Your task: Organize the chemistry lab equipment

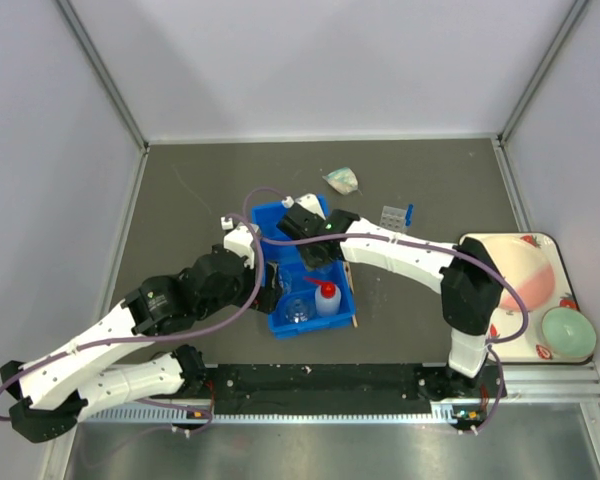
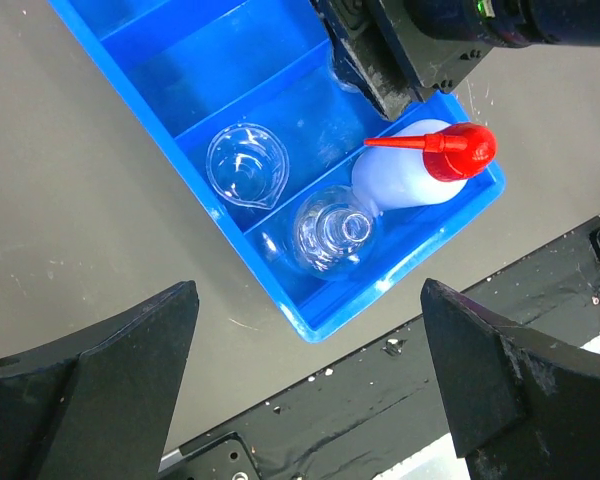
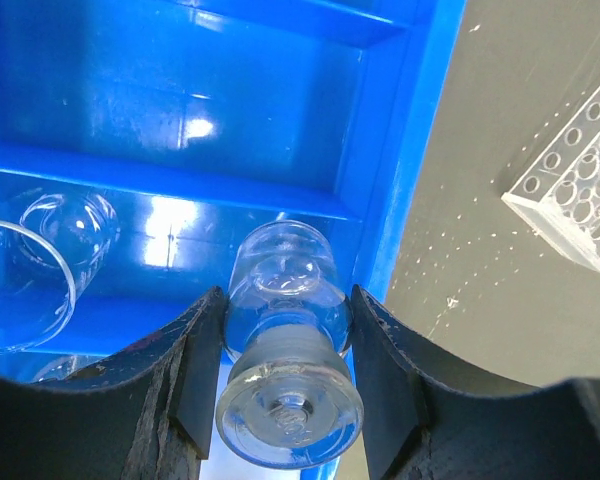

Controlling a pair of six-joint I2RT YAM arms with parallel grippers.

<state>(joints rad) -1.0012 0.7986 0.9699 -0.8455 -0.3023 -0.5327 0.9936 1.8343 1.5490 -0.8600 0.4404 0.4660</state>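
The right hand (image 3: pixel 288 300) has its two fingers pressed against the sides of a small glass flask (image 3: pixel 285 350), holding it down inside the blue bin (image 3: pixel 405 150), close against the bin's right wall. It seems to be in the same section as the beaker (image 2: pixel 245 165), which stands upright in the middle section towards the bin's left wall.

The left hand (image 2: pixel 308 290) is spread wide with nothing in it, and it hangs above the near end of the bin. Under it, in the nearest section, a round flask (image 2: pixel 330 230) stands mouth up. Just beside that flask and touching it is a white squeeze bottle (image 2: pixel 410 175) with a red nozzle that points back towards the beaker.

The bin sits around the middle of the tabletop (image 1: pixel 200 180), a little nearer the near edge, set at a slant. A thin wooden stick (image 1: pixel 351 292) lies on the tabletop just along the bin's right side. Farther right and towards the far edge stands a clear rack (image 1: pixel 391 216) full of holes, with a blue-capped tube (image 1: pixel 409 212) just beside it. In the near right corner is a strawberry-patterned tray (image 1: pixel 525 245), and a pale green bowl (image 1: pixel 566 333) sits at the tray's near end
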